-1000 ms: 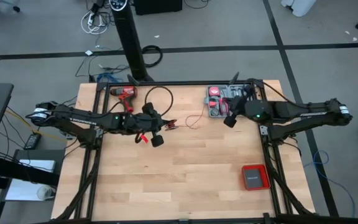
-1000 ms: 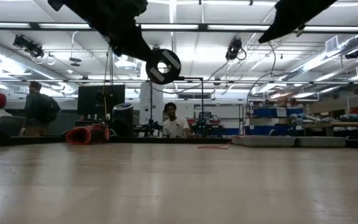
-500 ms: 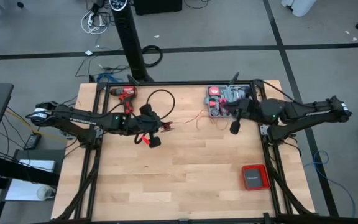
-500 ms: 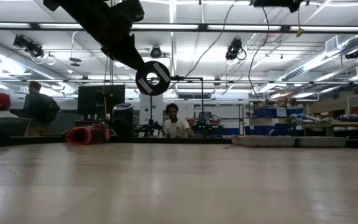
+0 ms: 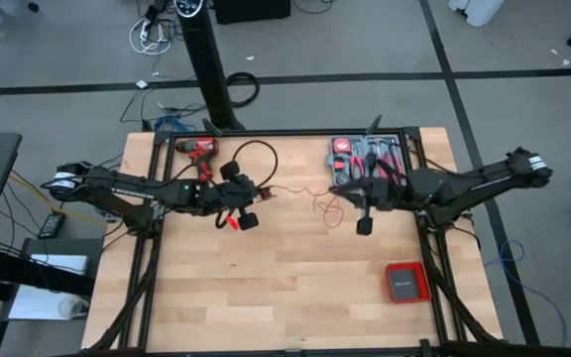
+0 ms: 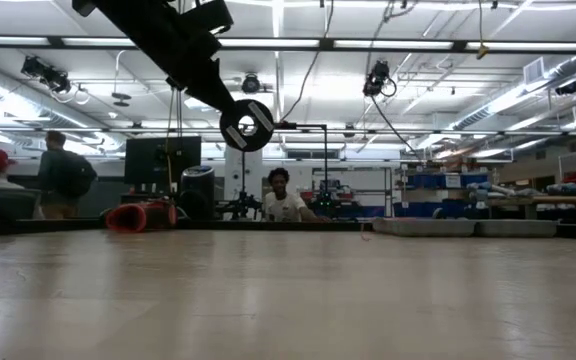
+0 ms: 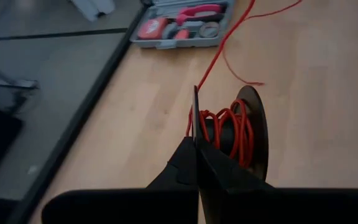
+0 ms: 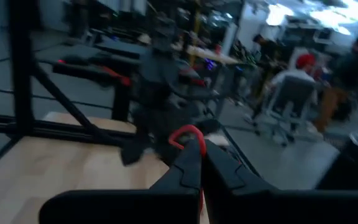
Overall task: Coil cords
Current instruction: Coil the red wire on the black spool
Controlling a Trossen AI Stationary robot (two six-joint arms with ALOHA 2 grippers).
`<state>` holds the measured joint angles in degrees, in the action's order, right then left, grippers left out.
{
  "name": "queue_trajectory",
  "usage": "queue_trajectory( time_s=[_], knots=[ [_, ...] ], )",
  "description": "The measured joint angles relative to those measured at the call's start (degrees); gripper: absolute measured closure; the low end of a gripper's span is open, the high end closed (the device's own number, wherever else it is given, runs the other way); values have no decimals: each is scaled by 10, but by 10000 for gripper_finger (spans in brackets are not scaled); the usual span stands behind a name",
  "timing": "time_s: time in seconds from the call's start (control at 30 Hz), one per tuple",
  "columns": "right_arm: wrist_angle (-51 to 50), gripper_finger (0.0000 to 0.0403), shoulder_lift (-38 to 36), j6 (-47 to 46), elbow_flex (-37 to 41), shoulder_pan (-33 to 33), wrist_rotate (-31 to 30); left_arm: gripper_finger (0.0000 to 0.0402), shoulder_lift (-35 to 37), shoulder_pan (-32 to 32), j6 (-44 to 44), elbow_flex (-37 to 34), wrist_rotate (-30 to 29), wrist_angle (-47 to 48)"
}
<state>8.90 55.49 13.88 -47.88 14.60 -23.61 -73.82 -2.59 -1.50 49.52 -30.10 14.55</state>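
Fingers of the left gripper [image 7: 197,149] are pressed together on the rim of a black spool [image 7: 244,140] wound with red cord [image 7: 229,127], just right of the drill [image 5: 201,149]. The cord runs on across the worktop [image 5: 295,278] to the right gripper [image 8: 197,163], whose fingers are closed with a red loop at their tips; whether they pinch it is unclear. The toolbox [image 5: 360,159] is partly hidden by the right arm.
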Motion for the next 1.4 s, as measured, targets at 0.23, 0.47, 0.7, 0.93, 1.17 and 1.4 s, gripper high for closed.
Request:
queue_trajectory(
  time_s=[0.23,0.47,0.7,0.93,1.17,1.4],
  knots=[
    [97,403,70,36,0,3,93,401,0,0,26,0,-90,-23],
    [177,403,143,71,0,3,99,401,0,0,85,0,-117,-104],
    [257,403,197,95,0,6,119,401,0,3,102,0,-162,-125],
    [298,403,204,96,0,12,171,401,0,24,121,0,-174,-123],
    [299,403,204,68,0,12,206,401,0,51,122,0,-183,-155],
    [302,403,213,68,0,12,219,401,0,58,126,0,-185,-231]
  ],
)
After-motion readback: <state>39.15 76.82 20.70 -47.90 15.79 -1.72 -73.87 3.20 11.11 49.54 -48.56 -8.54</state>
